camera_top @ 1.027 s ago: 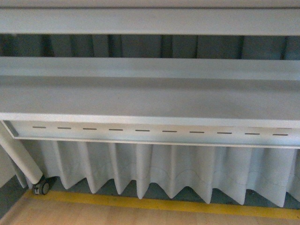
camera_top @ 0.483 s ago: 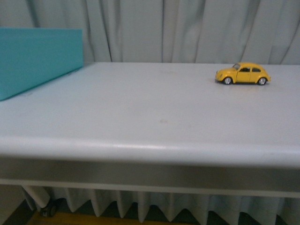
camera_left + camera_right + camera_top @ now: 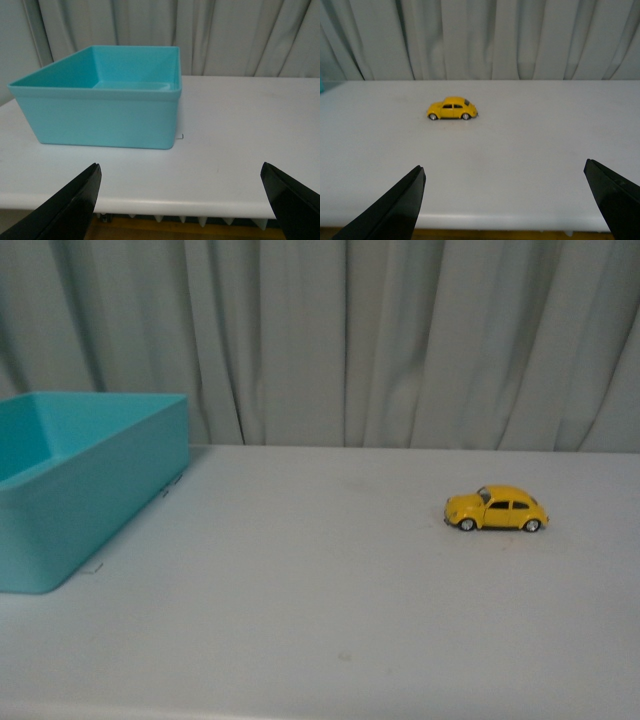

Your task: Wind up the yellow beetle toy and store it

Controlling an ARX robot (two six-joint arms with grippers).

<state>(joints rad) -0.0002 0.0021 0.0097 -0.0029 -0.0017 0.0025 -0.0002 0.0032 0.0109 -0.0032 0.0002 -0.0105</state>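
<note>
Raised since earlier: my front view, now above the table (image 3: 300,620). One yellow beetle toy (image 3: 497,510): well right of teal bin (image 3: 90,490), ahead of my right gripper (image 3: 505,167) for pickup. That and left gripper (image 3: 180,170) both agape, empty.

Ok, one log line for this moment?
yellow beetle toy: on table, untouched | teal bin: left of toy | left gripper: open | right gripper: open

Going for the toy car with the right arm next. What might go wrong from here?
1. The small yellow beetle toy car sits free on its wheels on the smooth white table; a nudge from the wide-open right jaws may roll it away.
2. The open turquoise plastic bin stands well to the car's left, so a weak grip could drop it on the carry across.
</note>
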